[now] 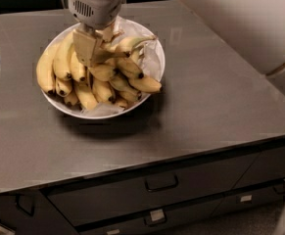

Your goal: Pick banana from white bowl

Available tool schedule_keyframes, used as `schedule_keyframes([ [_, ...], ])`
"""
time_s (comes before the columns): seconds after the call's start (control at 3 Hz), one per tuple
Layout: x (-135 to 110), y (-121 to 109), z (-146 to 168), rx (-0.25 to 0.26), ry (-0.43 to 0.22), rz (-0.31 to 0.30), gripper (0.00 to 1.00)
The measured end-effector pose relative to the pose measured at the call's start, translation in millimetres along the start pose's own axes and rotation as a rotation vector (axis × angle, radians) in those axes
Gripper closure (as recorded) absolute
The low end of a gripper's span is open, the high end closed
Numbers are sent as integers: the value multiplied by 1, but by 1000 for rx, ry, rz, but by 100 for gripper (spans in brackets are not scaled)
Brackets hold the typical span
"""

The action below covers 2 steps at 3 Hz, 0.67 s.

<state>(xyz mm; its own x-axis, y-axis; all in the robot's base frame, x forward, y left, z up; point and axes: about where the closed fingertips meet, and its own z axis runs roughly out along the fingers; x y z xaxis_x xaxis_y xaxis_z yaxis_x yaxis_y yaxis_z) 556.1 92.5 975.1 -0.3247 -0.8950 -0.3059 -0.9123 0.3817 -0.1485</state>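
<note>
The white bowl (pixel 152 60) is sitting on the bench (pixel 220 111), toward its rear left. A pile of bananas (pixel 90 84) is lying in the bowl. The hand (pixel 94 53) is hanging over the pile's rear centre and reaching into it. The banana (pixel 127 44) is lying just right of the hand. 2 tiers of drawers (pixel 161 182) are running below the bench's front edge.
</note>
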Motion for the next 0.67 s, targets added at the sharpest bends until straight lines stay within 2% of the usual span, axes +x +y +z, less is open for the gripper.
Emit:
schedule_keyframes([
  [0.67, 1, 0, 2, -5, 3, 0, 99],
])
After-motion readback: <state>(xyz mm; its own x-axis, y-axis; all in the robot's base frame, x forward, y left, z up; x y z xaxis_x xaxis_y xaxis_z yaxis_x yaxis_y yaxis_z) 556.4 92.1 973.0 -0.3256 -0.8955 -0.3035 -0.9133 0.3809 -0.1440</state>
